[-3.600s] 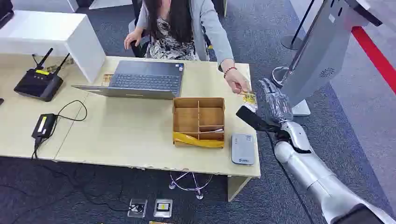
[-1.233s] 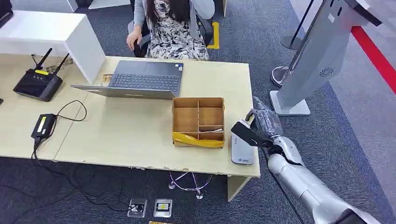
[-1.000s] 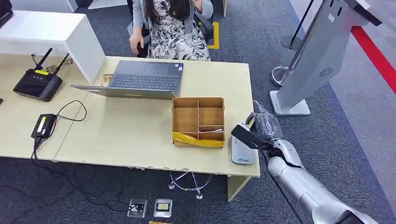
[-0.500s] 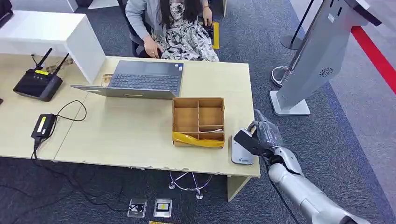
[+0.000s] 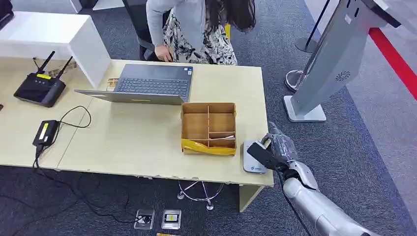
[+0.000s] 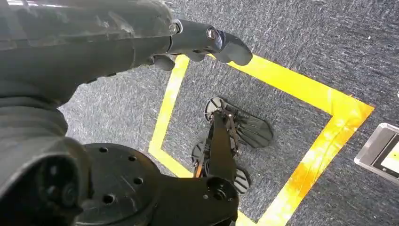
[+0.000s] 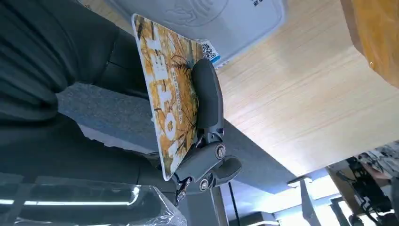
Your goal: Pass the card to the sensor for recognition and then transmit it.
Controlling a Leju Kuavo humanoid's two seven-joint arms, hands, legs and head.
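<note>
One card (image 7: 169, 99), thin, stiff and light with a glossy yellow print, is pinched flat between the thumb and fingers of the right robot hand (image 5: 275, 150) at the lower right of the head frame, just over the one grey sensor (image 5: 253, 157) on the worktop (image 5: 137, 137). I judge it slippery, so the hold is best on its faces near one end. The left robot hand (image 6: 197, 42) hangs with fingers open, holding nothing.

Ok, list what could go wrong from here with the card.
The right hand pinches the card by one side, so it might slip out over the reader. The reader sits near the table edge; a low hand could nudge it off. The box stands close beside it.
</note>
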